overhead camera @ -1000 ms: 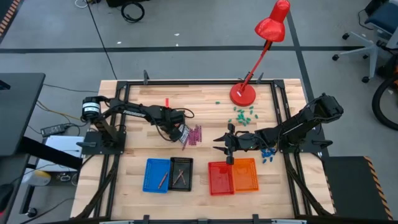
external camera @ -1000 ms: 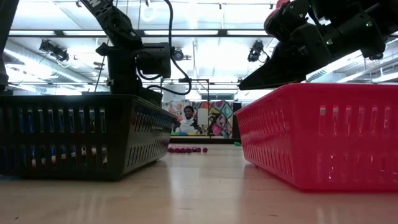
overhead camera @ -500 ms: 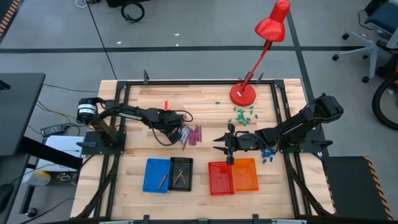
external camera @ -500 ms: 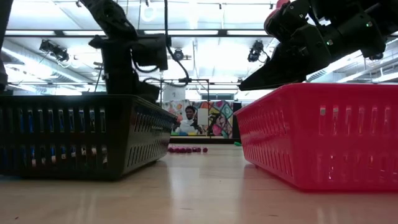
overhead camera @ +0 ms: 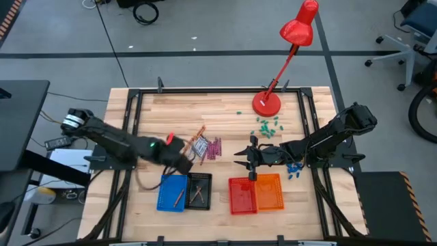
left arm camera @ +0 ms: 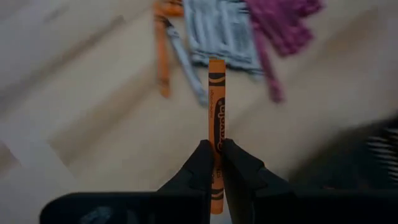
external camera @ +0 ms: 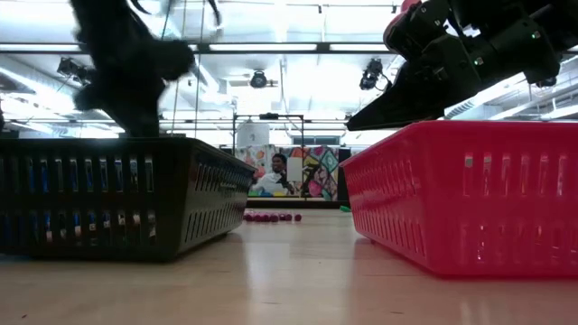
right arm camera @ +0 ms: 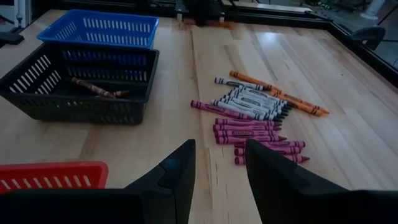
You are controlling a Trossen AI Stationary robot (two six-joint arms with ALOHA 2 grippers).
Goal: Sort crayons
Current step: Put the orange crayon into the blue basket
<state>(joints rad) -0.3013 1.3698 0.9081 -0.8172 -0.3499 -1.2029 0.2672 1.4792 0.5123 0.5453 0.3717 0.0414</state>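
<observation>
From where I sit, the overhead picture smears my left gripper (overhead camera: pixel 183 162) into a dark blur just above the blue basket (overhead camera: pixel 173 192) and the black basket (overhead camera: pixel 199 190); what it carries is lost there. The left wrist view settles it: the fingers (left arm camera: pixel 202 169) are pinched together on an orange crayon (left arm camera: pixel 216 118), which sticks out forward between them, its wrapper print legible and its tail showing just below the fingers. Beyond it, blurred, lie the loose crayons (overhead camera: pixel 207 146) on the bare wood, orange, grey-white and magenta side by side.

The right wrist view shows that pile sharply, sorted roughly by colour, and shows brown sticks lying inside the black basket, which the overhead picture barely resolves. My right gripper (right arm camera: pixel 216 171) hangs with its fingers spread and nothing between them, over the table just above the red basket (overhead camera: pixel 242 195), which touches the orange basket (overhead camera: pixel 269 190).

The table-level view is walled off by the black and red baskets; only the ends of a few magenta crayons show in the gap, with a person far behind them. A red desk lamp (overhead camera: pixel 280 61) stands at the far edge, green bits (overhead camera: pixel 267 126) scattered near its base and blue chunks (overhead camera: pixel 294 169) beneath the right arm.
</observation>
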